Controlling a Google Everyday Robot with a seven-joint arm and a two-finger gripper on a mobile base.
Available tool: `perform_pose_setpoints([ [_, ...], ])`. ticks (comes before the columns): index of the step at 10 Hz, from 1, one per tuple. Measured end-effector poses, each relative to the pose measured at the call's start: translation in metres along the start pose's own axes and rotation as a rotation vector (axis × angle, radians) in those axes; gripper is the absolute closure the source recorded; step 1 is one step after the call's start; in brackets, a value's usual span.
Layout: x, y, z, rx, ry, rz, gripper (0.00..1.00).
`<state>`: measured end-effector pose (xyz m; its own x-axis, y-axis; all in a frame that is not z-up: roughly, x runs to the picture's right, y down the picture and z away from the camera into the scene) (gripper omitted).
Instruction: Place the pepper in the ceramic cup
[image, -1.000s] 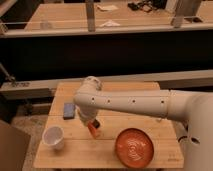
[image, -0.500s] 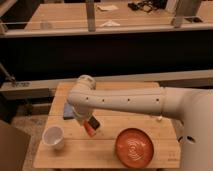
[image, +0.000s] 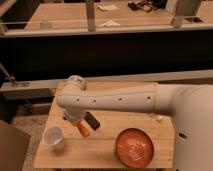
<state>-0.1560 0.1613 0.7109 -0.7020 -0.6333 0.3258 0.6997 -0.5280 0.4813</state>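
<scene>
Swinging left across the wooden table (image: 100, 152), my arm is carrying my gripper (image: 86, 125) farther from the orange plate (image: 135, 146) than half a second ago and nearer the ceramic cup (image: 53, 136). My jaws are clamping the pepper (image: 83, 130), whose tapering length is running roughly from eleven to five o'clock. The cup is standing upright at about eight o'clock from the gripper, near but apart, its mouth facing up. It is looking smooth, white and hard, flaring toward the rim. The pepper is looking glossy and slim, so I am judging it needs tipping point-down over that small mouth.
</scene>
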Motion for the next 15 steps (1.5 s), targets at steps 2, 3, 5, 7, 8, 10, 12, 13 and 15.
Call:
perform_pose_setpoints([
  [2, 0.006, -0.006, -0.003, -0.007, 0.003, -0.015, 1.0],
  [3, 0.009, -0.011, -0.004, -0.004, 0.004, -0.022, 1.0],
  [5, 0.014, -0.013, -0.006, -0.007, 0.009, -0.027, 1.0],
  [7, 0.021, -0.017, -0.01, -0.01, 0.013, -0.036, 1.0],
  [8, 0.025, -0.021, -0.013, -0.011, 0.014, -0.042, 1.0],
  [10, 0.029, -0.023, -0.016, -0.017, 0.016, -0.045, 1.0],
  [12, 0.036, -0.032, -0.017, -0.018, 0.022, -0.057, 1.0],
  [13, 0.039, -0.035, -0.018, -0.02, 0.024, -0.063, 1.0],
  [15, 0.045, -0.044, -0.02, -0.023, 0.03, -0.078, 1.0],
])
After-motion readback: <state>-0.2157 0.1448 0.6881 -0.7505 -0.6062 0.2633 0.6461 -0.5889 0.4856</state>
